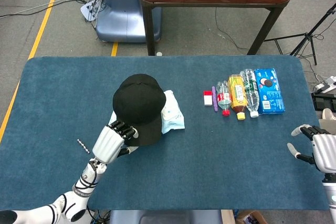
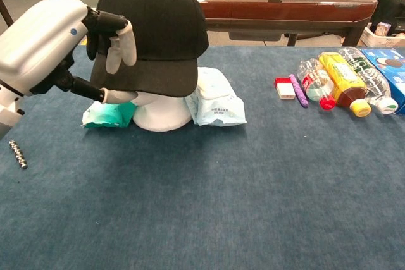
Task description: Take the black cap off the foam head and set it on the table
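A black cap (image 1: 137,106) (image 2: 155,33) sits on the white foam head (image 2: 159,112) left of the table's middle. My left hand (image 1: 113,139) (image 2: 60,45) grips the cap's brim from the near left, fingers over the top and thumb underneath. The brim is lifted a little, so more of the foam head shows in the chest view. My right hand (image 1: 316,148) hovers at the table's right edge, fingers apart and holding nothing; the chest view does not show it.
A white wipes pack (image 2: 215,100) and a teal pack (image 2: 107,115) lie against the foam head. Bottles (image 1: 237,95), a blue cookie box (image 1: 269,89), a small red box (image 1: 208,97) and a purple pen lie at right. A small metal screw (image 1: 83,146) lies near left.
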You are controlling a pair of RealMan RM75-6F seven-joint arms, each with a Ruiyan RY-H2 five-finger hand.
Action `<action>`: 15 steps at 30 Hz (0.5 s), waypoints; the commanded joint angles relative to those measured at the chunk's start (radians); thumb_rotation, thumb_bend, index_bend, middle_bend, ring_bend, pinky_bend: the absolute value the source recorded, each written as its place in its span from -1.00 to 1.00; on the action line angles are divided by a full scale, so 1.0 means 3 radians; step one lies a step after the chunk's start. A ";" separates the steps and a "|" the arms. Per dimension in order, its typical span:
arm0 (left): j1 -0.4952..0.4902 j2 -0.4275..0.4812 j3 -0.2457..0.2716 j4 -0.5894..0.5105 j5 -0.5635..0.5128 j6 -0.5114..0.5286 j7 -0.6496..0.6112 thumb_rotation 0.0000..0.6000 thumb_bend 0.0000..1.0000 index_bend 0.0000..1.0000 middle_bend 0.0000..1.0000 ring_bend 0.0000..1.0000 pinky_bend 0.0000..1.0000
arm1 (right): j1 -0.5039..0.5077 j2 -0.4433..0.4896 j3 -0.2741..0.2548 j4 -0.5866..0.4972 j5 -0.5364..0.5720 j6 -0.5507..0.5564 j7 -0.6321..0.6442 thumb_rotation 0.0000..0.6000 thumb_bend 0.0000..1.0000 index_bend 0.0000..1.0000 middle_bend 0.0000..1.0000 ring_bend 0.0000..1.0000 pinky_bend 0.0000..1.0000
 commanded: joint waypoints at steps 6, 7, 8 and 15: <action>-0.0018 -0.0025 0.0028 0.0131 0.0025 0.0121 -0.0090 1.00 -0.98 0.05 0.43 0.13 0.22 | 0.0000 0.0001 -0.0001 -0.0001 -0.0001 -0.0002 -0.0003 1.00 -0.46 -0.03 -0.09 -0.18 -0.04; -0.0017 -0.0026 0.0033 0.0142 0.0026 0.0132 -0.0095 1.00 -0.98 0.04 0.43 0.13 0.23 | 0.0000 0.0002 -0.0001 -0.0002 0.0000 -0.0002 -0.0003 1.00 -0.46 -0.03 -0.09 -0.18 -0.04; -0.0016 -0.0027 0.0037 0.0152 0.0024 0.0141 -0.0101 1.00 -0.98 0.03 0.43 0.13 0.23 | 0.0000 0.0002 -0.0001 -0.0003 0.0000 -0.0003 -0.0003 1.00 -0.46 -0.03 -0.09 -0.18 -0.04; -0.0027 -0.0018 0.0061 0.0193 0.0017 0.0182 -0.0143 1.00 -0.88 0.02 0.45 0.14 0.24 | 0.0005 0.0000 0.0001 -0.0002 0.0011 -0.0018 -0.0017 1.00 -0.46 -0.03 -0.09 -0.18 -0.04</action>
